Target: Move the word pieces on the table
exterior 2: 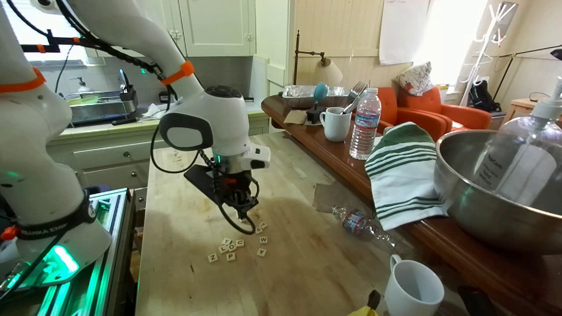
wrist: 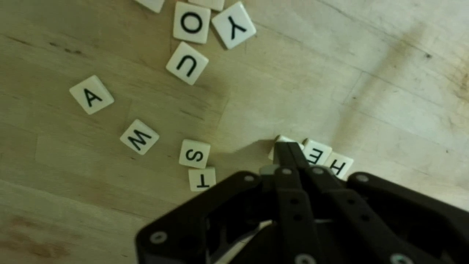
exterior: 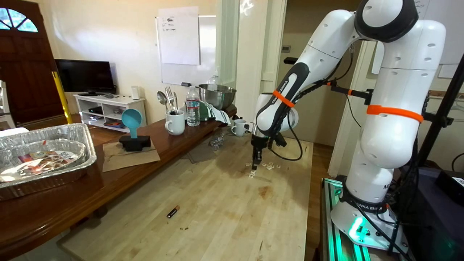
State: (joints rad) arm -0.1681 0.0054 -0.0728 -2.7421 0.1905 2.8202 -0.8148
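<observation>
We see the gripper [wrist: 288,146], fingers together, partly covering a tile [wrist: 285,139] beside E [wrist: 316,151] and H [wrist: 338,164] in the wrist view; the other tiles [wrist: 191,23] lie scattered nearby on the table [wrist: 293,84].

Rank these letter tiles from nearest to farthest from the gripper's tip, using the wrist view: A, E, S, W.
1. E tile, just right of the gripper in the picture.
2. S tile, left of the gripper.
3. W tile, farther left and slightly higher.
4. A tile, upper left of W.

At least twelve tiles [wrist: 191,22], two mugs [exterior 2: 337,126]
</observation>
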